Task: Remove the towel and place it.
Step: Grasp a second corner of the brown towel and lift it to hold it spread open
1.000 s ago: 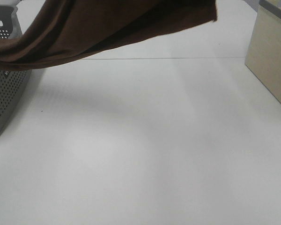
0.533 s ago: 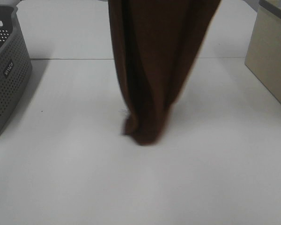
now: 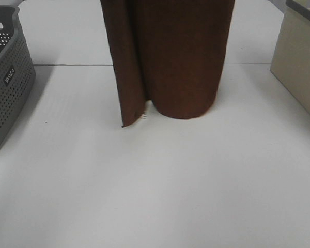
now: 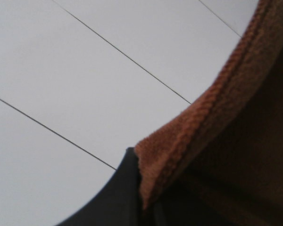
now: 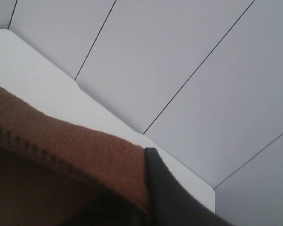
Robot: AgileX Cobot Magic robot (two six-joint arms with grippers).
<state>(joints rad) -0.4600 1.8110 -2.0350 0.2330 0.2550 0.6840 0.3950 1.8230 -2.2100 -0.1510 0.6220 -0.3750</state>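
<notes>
the white table (image 3: 196, 206) is smooth, matte and bare under both grippers, and behind them the wrist views show a pale wall (image 5: 179, 70) of flat panels split by thin dark seams. the towel (image 3: 170, 57) hangs straight down from the two grippers as a broad dark brown sheet. it is clear of the basket, and its upper edge is out of the high view. whether its lower edge brushes the table or hangs just off it, you cannot tell. treat it as soft, limp terry. it looks light for its size, it will not be fragile, and its nap should grip rather than slip, but it will likely swing, fold on itself and drag if you lower it unevenly. its stitched, ribbed hem is the firmest place to hold, and that is where you have it. the grey perforated basket (image 3: 8, 88) is a stiff plastic tub with rounded corners, and it sits low on the left gripper's side, well apart from the cloth. a beige flat-sided box (image 3: 299, 62) stands on the right gripper's side. the left gripper (image 4: 141, 197) and the right gripper (image 5: 141, 197) each appear pinched onto a top corner's hem, though only one dark finger of each shows plainly. a small white tag (image 3: 143, 114) sits at the lower corner below the left gripper.
</notes>
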